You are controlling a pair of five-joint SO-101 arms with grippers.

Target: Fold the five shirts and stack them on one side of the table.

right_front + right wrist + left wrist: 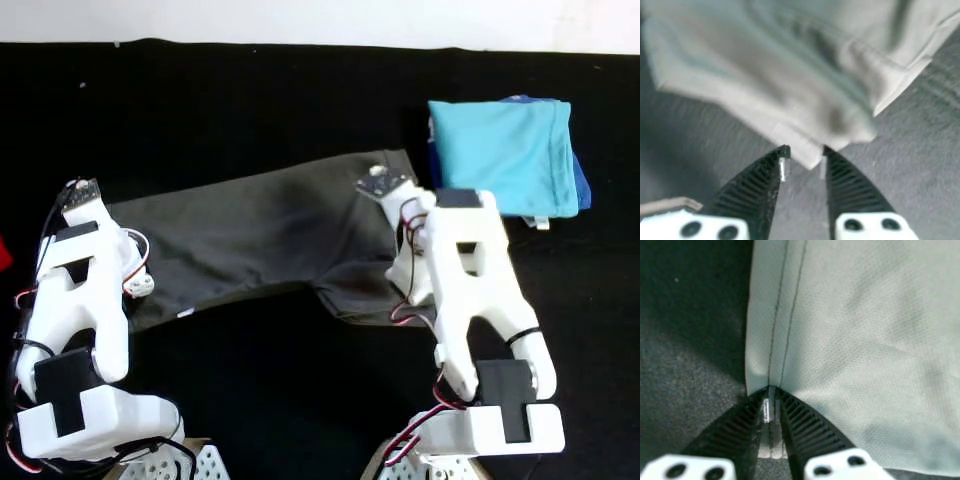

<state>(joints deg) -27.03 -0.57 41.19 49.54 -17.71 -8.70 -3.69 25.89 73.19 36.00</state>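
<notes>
while the left end effector (pixel 772 394) clamps the grey shirt (pixel 260 235), the right end effector (pixel 805 152) gapes around its corner.

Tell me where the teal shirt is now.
In the high view the teal shirt lies folded at the far right of the table, on top of a blue shirt, just right of the grey shirt.

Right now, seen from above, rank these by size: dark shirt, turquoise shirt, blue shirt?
1. dark shirt, spread out
2. turquoise shirt, folded
3. blue shirt: just an edge peeks from under the turquoise one, so its true size is unsure.
</notes>
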